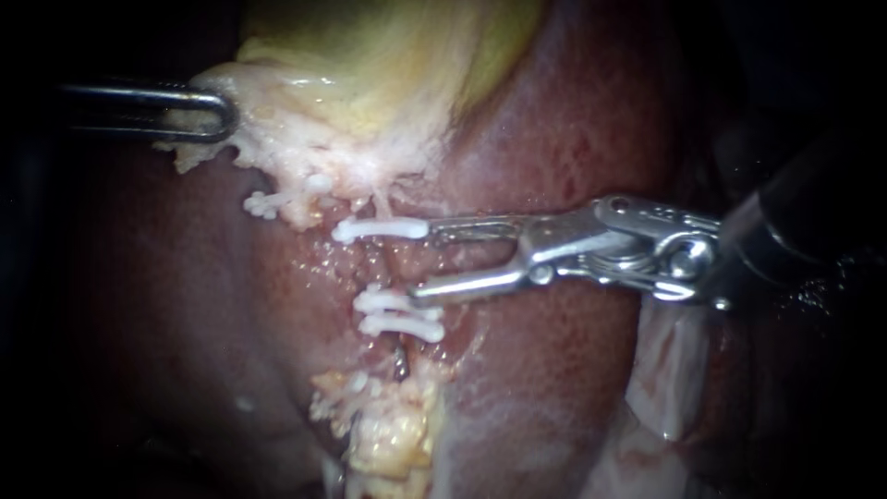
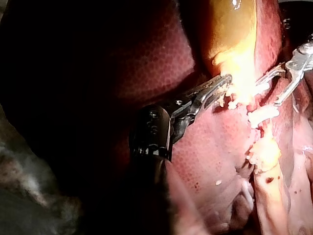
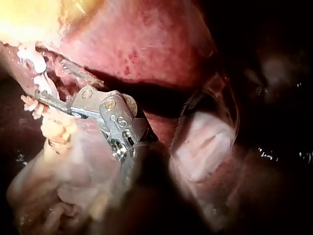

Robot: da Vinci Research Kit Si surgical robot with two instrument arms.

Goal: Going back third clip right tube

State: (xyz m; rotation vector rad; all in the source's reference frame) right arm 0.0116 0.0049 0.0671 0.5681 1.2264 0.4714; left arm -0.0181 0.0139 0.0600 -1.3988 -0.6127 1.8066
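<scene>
My right instrument comes in from the right with its jaws open and nothing between them. The upper jaw tip ends right at a white clip that lies across the right tube. Two more white clips sit close together lower on the same tube, just beside the lower jaw tip. The right wrist view shows the open jaws next to the clips. My left instrument is shut on pale tissue at the gallbladder's edge, as the left wrist view also shows.
Dark red liver surrounds the site. A small white clip sits on a stump to the left. Yellow fatty tissue lies below the lower clips. Pale membrane hangs under the right instrument's wrist.
</scene>
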